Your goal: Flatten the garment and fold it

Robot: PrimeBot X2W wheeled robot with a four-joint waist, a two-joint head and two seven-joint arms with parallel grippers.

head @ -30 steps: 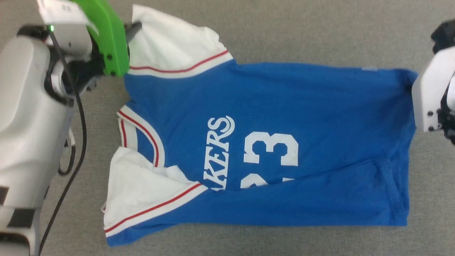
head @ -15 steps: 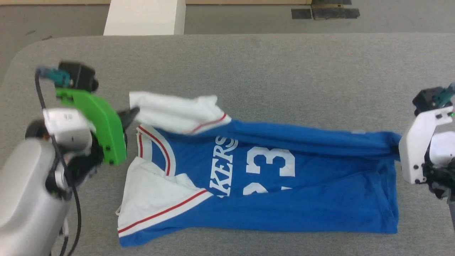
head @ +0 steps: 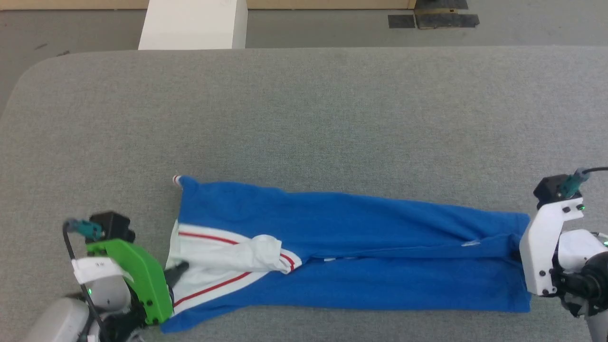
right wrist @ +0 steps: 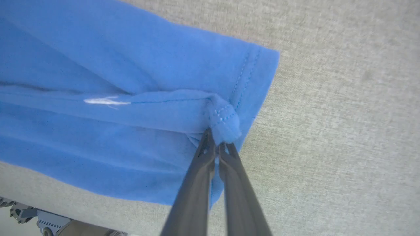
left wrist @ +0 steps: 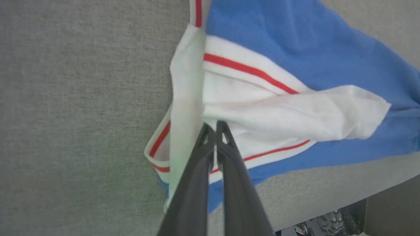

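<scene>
The garment (head: 361, 237) lies folded in half lengthwise near the table's front edge. Its plain blue side faces up, and a bunched white sleeve (head: 228, 256) with red trim sits at its left end. My left gripper (head: 179, 270), on the green mount, is shut on that white sleeve (left wrist: 262, 114); the left wrist view shows the gripper (left wrist: 215, 126) pinching the cloth. My right gripper (head: 517, 254), on the white mount, is at the right end. The right wrist view shows it (right wrist: 216, 137) shut on a bunched corner of the garment's blue hem (right wrist: 226, 124).
The grey felt table (head: 304, 118) stretches wide beyond the garment. A white box (head: 192, 23) and dark floor patches (head: 432, 19) lie past its far edge. The table's front edge (left wrist: 328, 193) runs close in front of the garment.
Both grippers have carried the garment's far edge over toward the front edge, folding it in half. The lettering and number are now covered. The head camera has also shifted.
</scene>
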